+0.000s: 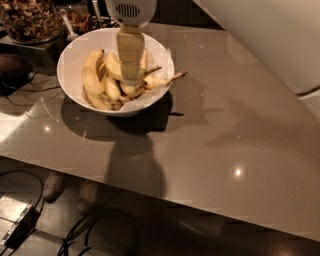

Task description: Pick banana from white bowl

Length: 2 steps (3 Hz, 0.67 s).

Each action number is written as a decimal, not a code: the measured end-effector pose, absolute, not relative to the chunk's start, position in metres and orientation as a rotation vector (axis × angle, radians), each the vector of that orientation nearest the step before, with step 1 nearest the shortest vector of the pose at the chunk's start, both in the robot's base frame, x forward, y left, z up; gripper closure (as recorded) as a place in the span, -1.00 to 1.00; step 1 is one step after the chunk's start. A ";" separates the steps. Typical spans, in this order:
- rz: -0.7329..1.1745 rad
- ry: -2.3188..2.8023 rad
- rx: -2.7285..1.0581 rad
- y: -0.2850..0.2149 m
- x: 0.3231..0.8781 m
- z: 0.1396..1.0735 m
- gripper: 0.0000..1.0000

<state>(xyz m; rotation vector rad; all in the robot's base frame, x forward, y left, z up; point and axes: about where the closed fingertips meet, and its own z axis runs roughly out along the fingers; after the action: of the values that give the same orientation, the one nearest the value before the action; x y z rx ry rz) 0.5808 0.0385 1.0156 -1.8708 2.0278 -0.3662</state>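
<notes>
The white bowl (pixel 75 43) stands at the back left of the grey table and holds several bananas. A plump yellow banana (pixel 113 66) lies near the bowl's middle. A longer, strongly curved banana (pixel 92 79) lies along the left side. Another banana's stem (pixel 176 76) sticks out over the right rim. My gripper (pixel 130 76) hangs at a tilt from its white wrist (pixel 131 10) above the middle of the bowl. Its tip is over the plump banana; I cannot tell whether they touch.
A clear glass container of brown nuts (pixel 29 20) stands behind the bowl at the back left, with a spoon (pixel 67 28) beside it. A dark object and cables (pixel 15 70) lie left of the bowl. My white arm (pixel 270 40) fills the top right. The table's front edge (pixel 150 192) runs above the floor cables.
</notes>
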 end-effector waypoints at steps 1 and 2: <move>-0.292 2.042 -1.833 0.042 0.594 1.006 -1.00; -0.247 2.092 -1.812 0.047 0.608 0.993 -1.00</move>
<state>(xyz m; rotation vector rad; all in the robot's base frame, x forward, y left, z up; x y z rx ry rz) 0.6084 0.0467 0.9929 -1.8120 2.0924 -0.2471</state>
